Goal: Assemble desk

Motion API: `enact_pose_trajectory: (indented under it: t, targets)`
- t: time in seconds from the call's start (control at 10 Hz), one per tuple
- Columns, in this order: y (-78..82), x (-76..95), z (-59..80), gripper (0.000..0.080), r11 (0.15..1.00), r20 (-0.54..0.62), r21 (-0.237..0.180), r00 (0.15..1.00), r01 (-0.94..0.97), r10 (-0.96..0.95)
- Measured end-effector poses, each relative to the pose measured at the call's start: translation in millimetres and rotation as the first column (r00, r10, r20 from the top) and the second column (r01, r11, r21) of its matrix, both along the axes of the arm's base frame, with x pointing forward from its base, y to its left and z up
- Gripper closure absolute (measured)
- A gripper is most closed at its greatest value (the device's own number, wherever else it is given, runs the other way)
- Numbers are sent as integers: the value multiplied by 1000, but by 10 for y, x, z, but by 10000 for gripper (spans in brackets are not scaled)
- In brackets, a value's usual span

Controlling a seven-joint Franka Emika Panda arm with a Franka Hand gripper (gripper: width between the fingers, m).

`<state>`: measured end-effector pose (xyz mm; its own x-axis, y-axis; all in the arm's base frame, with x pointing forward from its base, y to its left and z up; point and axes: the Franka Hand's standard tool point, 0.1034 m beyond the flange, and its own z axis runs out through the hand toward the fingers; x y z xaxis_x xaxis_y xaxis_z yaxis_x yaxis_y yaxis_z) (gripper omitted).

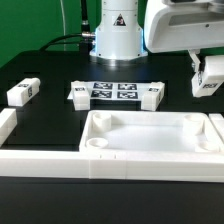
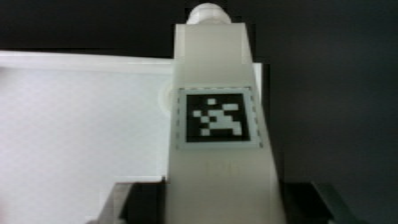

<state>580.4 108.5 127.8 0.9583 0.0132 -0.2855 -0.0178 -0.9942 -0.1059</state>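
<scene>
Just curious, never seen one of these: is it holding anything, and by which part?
Yes: a white leg, pinched on its sides near one end by the tool.

No words or numbers legible to me anywhere. Coded signs only: a black-and-white square tag [image 2: 217,118] on the leg [image 2: 217,50] between the fingers [image 2: 143,205]. Similar tags on the marker board [image 1: 113,92] and a loose leg [image 1: 22,92], both well apart from the fingers. A triangle sign [image 1: 118,17] on the arm base [image 1: 115,42].
</scene>
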Motion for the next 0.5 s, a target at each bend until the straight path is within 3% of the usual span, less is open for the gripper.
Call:
enact_pose_trajectory:
  t: [0.2, 0.3, 0.5]
  targets:
    - [-27, 165, 184, 509, 1000, 105, 6, 994, 2, -2]
    - [-63, 302, 376, 509, 1000, 219, 11, 976, -6, 3]
    - [-80, 367, 412, 509, 1000, 362, 16, 932, 13, -18]
